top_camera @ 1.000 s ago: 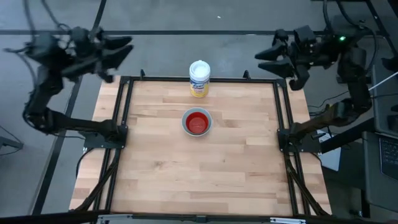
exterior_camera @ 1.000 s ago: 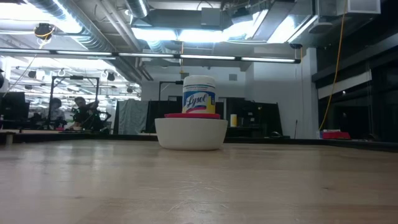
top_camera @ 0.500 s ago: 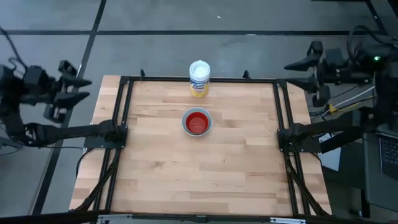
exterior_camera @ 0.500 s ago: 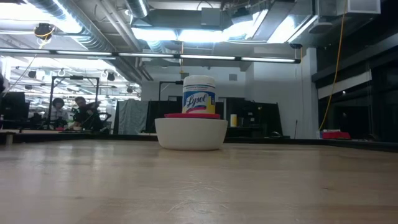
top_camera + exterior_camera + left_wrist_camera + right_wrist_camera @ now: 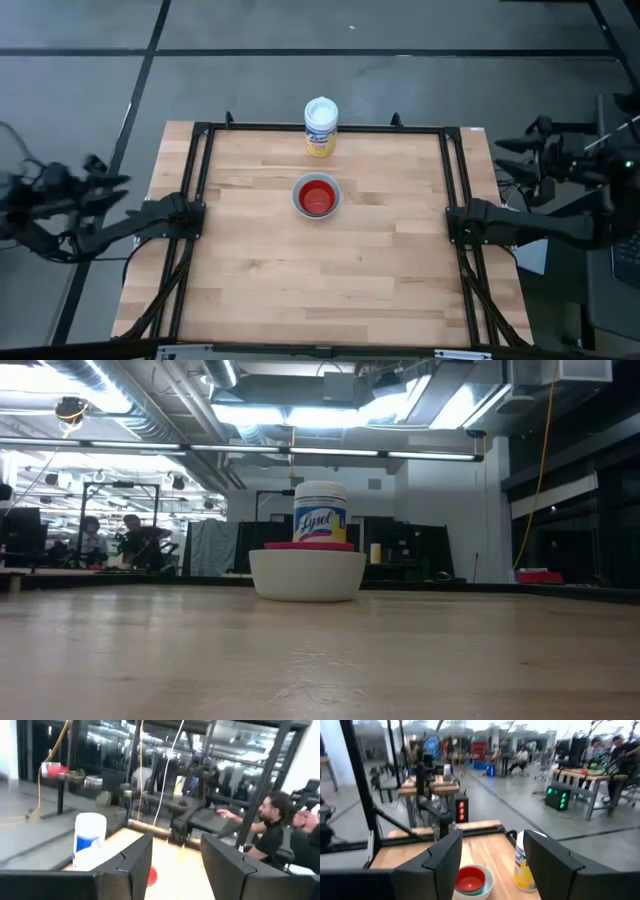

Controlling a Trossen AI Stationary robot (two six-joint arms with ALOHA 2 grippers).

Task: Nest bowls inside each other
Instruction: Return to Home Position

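1. the red bowl (image 5: 317, 196) sits uppermost inside the white bowl (image 5: 297, 205), at the centre of the high view on the wooden table (image 5: 300, 285).
2. the lysol canister (image 5: 320, 126) stands apart from them, above, by the table's top edge.
3. the left gripper (image 5: 105, 178) is at the frame's left edge, off the table, fingers apart and empty.
4. the right gripper (image 5: 505, 157) is at the right edge, off the table, fingers apart and empty.

Nested bowls (image 5: 317, 196), red innermost, mid-table

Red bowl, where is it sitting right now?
In the high view the red bowl sits nested in the white bowl around the middle of the table, slightly toward its far edge, just on the near side of the wipes canister.
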